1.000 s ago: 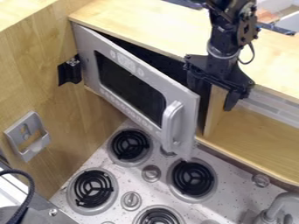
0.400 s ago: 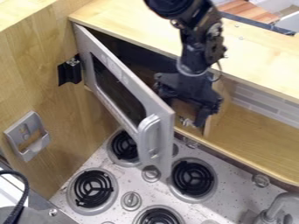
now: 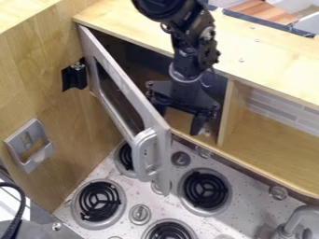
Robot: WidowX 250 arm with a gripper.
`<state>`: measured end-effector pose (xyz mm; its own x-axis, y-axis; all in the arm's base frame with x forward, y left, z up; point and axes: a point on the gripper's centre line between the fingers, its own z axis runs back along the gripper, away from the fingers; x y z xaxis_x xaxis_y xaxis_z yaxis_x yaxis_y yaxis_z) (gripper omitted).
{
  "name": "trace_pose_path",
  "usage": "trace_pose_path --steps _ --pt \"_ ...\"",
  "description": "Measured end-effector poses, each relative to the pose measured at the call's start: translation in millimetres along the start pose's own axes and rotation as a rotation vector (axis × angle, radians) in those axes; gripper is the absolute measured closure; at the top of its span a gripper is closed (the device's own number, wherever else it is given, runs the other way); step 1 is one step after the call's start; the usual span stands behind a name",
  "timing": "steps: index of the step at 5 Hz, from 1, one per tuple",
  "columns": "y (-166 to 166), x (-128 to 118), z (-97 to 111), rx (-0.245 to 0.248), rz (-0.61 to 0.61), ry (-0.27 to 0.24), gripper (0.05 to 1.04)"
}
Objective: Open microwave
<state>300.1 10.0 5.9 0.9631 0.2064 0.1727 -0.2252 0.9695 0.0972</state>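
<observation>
The black gripper (image 3: 179,122) hangs down in front of the microwave's opening, on the inner side of the swung-out door. Its two fingers are spread apart with nothing held between them, and the left one is beside the door's inner face, partly behind the door edge. The silver microwave door (image 3: 124,95) is hinged at the left and stands well ajar, its handle (image 3: 144,154) out over the stove. Behind the arm the dark microwave interior (image 3: 140,60) shows.
Below lies the stove top (image 3: 143,198) with several black coil burners and knobs. An open wooden shelf (image 3: 268,140) is to the right, a faucet (image 3: 299,217) at the lower right. A wooden wall (image 3: 37,84) with a grey holder (image 3: 30,144) stands at left.
The gripper has moved left and somewhat lower, across the microwave's opening. The door has swung farther out to the left, uncovering more of the interior and a stove knob.
</observation>
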Motion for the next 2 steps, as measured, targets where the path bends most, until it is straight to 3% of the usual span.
trace_pose_path --steps 2 --pt "19 -11 -1 0.022 0.058 0.014 0.083"
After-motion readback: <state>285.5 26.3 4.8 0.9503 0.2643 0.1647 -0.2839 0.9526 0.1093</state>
